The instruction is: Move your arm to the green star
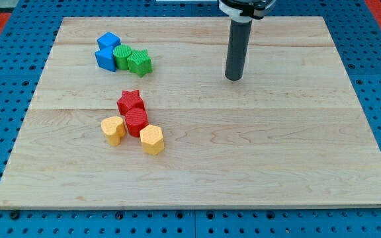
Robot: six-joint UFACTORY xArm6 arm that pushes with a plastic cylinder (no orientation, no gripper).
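Yellow hexagonal block (152,139) sits nearest. No pincer here: the rod's tip (234,79), holding nothing, stands near the wooden tabletop's (256,152) middle. No approach seems underway; it must travel toward the far-left corner's green star block (139,63).

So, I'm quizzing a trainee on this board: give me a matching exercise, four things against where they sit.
Things:
1. tip
2. blue cube
3. green star
4. yellow heart

Places:
A. left end of the lower cluster
B. right end of the upper cluster
C. alone, toward the view's top right
D. top left of the upper cluster

Pairs: 1-C, 2-D, 3-B, 4-A
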